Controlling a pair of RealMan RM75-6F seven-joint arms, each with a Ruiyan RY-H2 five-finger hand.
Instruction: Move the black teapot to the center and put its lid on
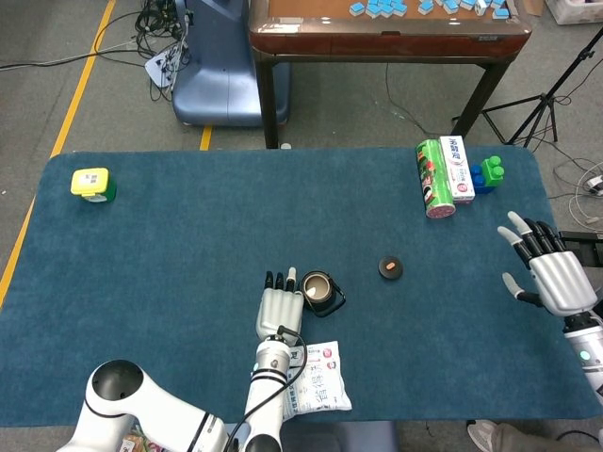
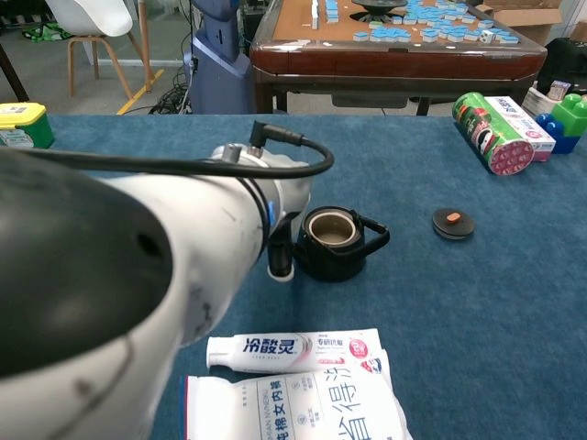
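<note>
The black teapot (image 1: pixel 321 292) stands upright without a lid near the table's middle front, its opening showing; in the chest view the teapot (image 2: pixel 336 244) has its handle to the right. My left hand (image 1: pixel 279 313) lies just to its left with fingers stretched forward, holding nothing; the chest view shows only one fingertip (image 2: pixel 280 267) by the pot, behind my forearm. The round black lid (image 1: pixel 391 268) with an orange knob lies flat on the cloth to the right of the pot, also in the chest view (image 2: pixel 453 223). My right hand (image 1: pixel 546 270) hovers near the right edge, fingers spread.
Toothpaste packets (image 1: pixel 315 378) lie at the front edge behind the left hand. A green can (image 1: pixel 433 179), a toothpaste box (image 1: pixel 457 169) and toy blocks (image 1: pixel 488 173) sit at the back right. A yellow object (image 1: pixel 92 183) is at the far left. My left arm (image 2: pixel 138 302) fills the chest view's left.
</note>
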